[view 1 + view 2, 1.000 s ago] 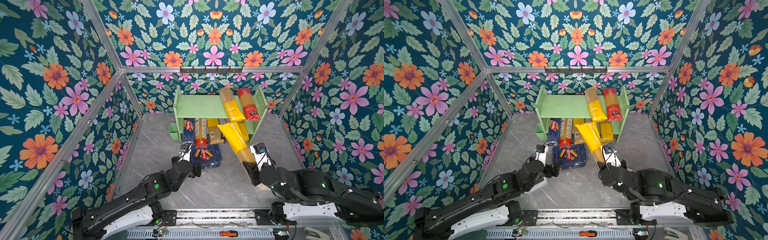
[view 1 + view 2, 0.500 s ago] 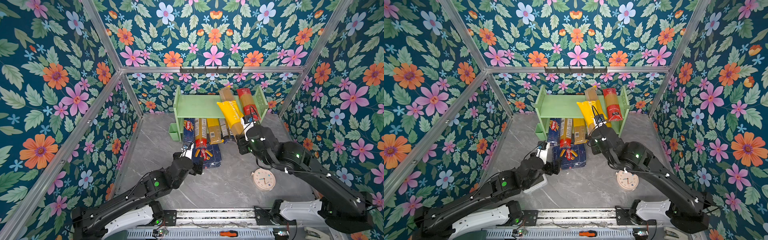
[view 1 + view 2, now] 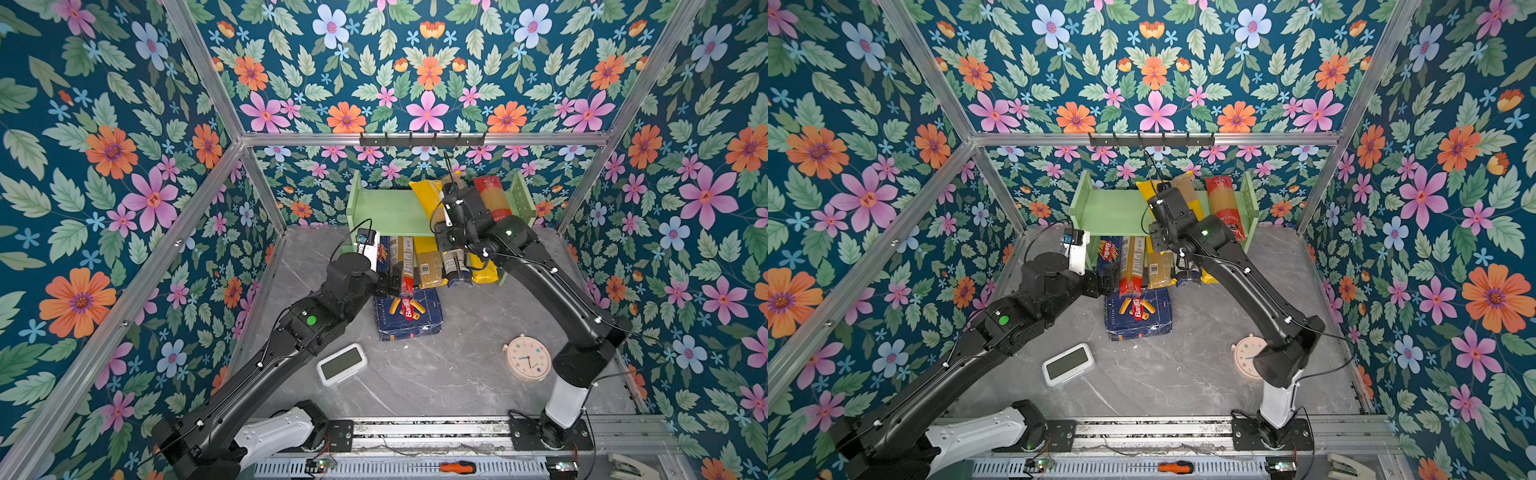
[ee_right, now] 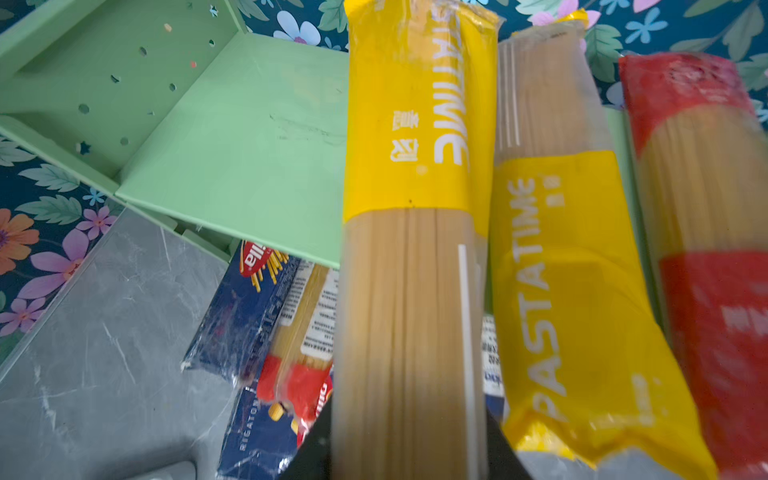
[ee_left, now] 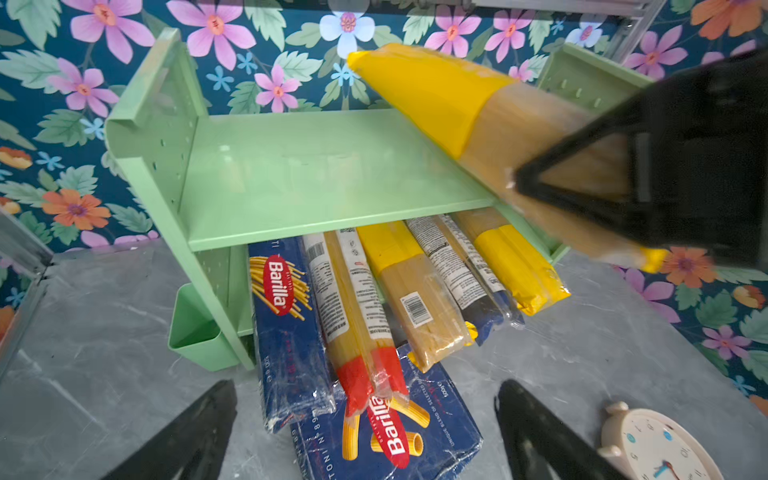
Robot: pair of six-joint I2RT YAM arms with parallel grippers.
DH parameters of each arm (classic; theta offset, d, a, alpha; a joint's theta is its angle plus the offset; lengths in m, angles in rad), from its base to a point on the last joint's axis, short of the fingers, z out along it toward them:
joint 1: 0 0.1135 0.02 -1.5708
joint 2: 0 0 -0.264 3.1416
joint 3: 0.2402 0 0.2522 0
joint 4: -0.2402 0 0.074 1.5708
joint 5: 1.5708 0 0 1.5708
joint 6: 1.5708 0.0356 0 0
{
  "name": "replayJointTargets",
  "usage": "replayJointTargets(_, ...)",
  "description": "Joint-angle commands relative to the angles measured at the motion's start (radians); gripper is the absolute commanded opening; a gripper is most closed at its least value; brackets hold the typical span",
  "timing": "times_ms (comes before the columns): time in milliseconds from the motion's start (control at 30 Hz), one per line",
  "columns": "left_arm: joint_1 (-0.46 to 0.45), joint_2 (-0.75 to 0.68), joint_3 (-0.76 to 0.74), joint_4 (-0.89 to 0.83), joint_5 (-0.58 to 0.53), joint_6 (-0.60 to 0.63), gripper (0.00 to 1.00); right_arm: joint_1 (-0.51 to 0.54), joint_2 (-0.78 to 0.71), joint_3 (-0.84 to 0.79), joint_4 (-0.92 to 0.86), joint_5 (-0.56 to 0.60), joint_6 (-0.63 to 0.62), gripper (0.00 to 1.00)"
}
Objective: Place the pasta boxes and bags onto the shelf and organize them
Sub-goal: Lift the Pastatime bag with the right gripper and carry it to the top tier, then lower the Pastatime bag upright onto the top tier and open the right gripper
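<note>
Near edge of counter: a white digital clock (image 3: 341, 363) and a round pink clock (image 3: 527, 357) lie apart from the work and need no attention
Wide Barilla box (image 3: 409, 316): flat on the counter just before the shelf's front, not yet shelved; the narrow Barilla box (image 5: 286, 316) and a red-ended bag (image 5: 357, 316) overlap its far end
Left tool (image 5: 365, 390): jaws wide and empty, hanging over that box; best kept low, out of the other arm's way
Lower tier: packs side by side, their near ends jutting past the front edge
Right tool (image 4: 409, 436): closed narrow on a yellow-ended bag (image 4: 407, 291), which tilts with its far end above the top tier of the shelf (image 3: 386, 212)
Step in hand: probably laying this bag on the top tier
Neighbours: a second yellow bag (image 4: 561, 270) just beside, a red bag (image 4: 706, 208) toward the right edge
Doing it well: line the bag up with its yellow neighbour, settle the far end first, push toward the back edge, and let go only once the tier bears its weight
Risk: a release with too much overhang at the front edge could tip it off
</note>
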Motion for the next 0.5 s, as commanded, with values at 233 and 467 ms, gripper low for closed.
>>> replayJointTargets(233,0.039,-0.059,-0.018,0.015,0.05,0.008,1.0,-0.036,0.352,0.506,-0.154,0.036,0.026,0.19)
replayJointTargets(467,0.039,-0.078,-0.048,0.013,0.055,-0.004,1.0,-0.045,0.307,0.367,-0.104,0.031,0.074,0.21)
